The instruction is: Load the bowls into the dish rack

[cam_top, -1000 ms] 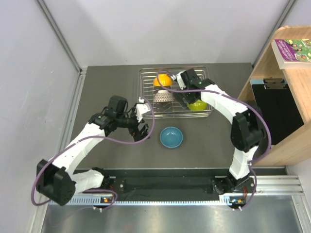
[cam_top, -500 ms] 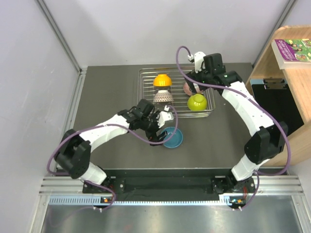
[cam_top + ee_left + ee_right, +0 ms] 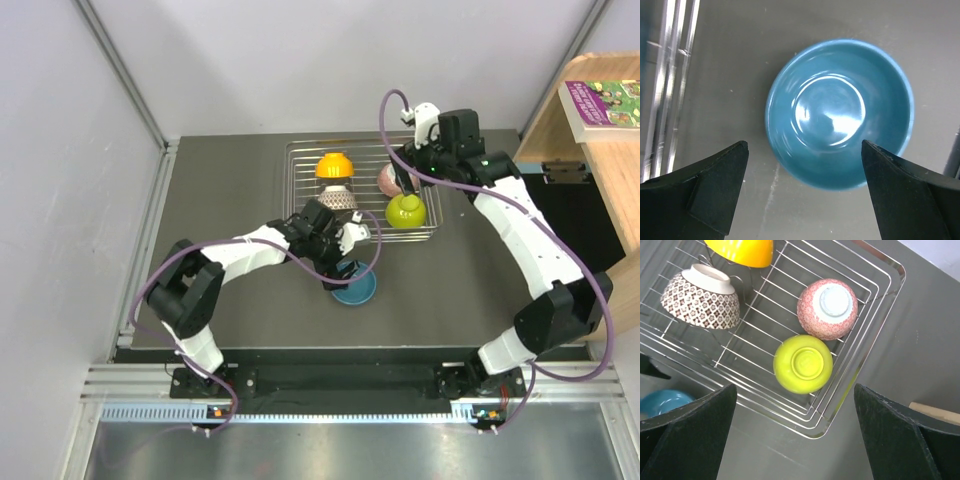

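The blue bowl [image 3: 840, 112] sits upright on the dark table [image 3: 220, 200], just in front of the dish rack [image 3: 300, 190] and outside it, in the same spot as a second ago. The other four bowls are in the rack: the orange bowl [image 3: 742, 250] at the far side, the mosaic bowl [image 3: 700, 297] tipped base-up just in front of it, and the pink bowl [image 3: 827, 308] and the lime green bowl [image 3: 803, 364] base-up one behind the other towards the rack's right end. None of them has shifted.

The left gripper [image 3: 804, 144] is directly above the blue bowl with its jaws spread wide, one finger to each side of the rim, gripping nothing. A second ago it was over bare table to the bowl's left. The right gripper [image 3: 795, 387], also wide apart and empty, hangs above the rack's right end. A second ago it was low over the lime green bowl and hid the pink one
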### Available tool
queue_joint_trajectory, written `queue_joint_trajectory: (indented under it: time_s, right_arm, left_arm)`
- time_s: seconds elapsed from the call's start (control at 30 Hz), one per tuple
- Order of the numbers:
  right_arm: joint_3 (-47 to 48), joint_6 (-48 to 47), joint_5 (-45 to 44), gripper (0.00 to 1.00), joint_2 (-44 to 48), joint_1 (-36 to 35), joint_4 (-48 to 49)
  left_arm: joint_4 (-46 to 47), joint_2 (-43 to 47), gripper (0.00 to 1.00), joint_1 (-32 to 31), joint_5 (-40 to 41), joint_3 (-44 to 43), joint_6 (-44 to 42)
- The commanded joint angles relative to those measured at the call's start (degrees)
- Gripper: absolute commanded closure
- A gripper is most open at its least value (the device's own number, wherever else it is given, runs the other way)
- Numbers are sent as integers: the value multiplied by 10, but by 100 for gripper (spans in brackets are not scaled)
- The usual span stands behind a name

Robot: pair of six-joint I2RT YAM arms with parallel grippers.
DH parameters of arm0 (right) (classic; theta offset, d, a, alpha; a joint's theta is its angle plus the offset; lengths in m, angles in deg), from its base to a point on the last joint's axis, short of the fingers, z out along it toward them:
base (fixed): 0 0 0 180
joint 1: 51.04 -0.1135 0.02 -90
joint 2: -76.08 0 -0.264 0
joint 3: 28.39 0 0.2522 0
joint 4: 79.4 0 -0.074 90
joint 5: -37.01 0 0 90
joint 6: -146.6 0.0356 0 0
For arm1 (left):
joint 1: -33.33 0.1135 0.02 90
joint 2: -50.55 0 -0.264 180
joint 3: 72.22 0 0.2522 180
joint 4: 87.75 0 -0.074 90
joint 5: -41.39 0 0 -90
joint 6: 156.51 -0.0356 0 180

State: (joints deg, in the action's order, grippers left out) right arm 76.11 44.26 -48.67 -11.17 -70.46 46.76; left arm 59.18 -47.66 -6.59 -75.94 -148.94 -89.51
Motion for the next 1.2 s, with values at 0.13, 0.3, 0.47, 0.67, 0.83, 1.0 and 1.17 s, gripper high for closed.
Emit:
queue_joint_trajectory:
  time_s: [0.13, 0.3, 0.47, 0.67, 0.83, 1.0, 1.17]
  right_arm:
    - [-5, 8, 42, 0, 47, 7, 13]
    - [-14, 11, 49, 0, 54, 7, 17]
    - [-16, 14, 52, 1, 60, 6, 20]
    - [-16, 24, 63, 0, 66, 10, 20]
    - [-15, 58, 136, 0, 62, 39, 19]
    - [-41, 120, 255, 0, 48, 93, 46]
    - [-81, 173, 414, 0, 20, 120, 85]
  left_arm:
    - [52, -40, 6, -3, 7, -13, 6]
    - [49, -53, 39, -4, -1, -13, 7]
    - [42, -59, 71, -5, -6, -10, 6]
    - [18, -51, 100, -5, -18, -8, -11]
    - [-49, 22, 100, -4, -26, -17, -43]
    - [-72, 116, 100, -2, 23, -40, -44]
    - [-5, 204, 100, -2, 94, -38, -18]
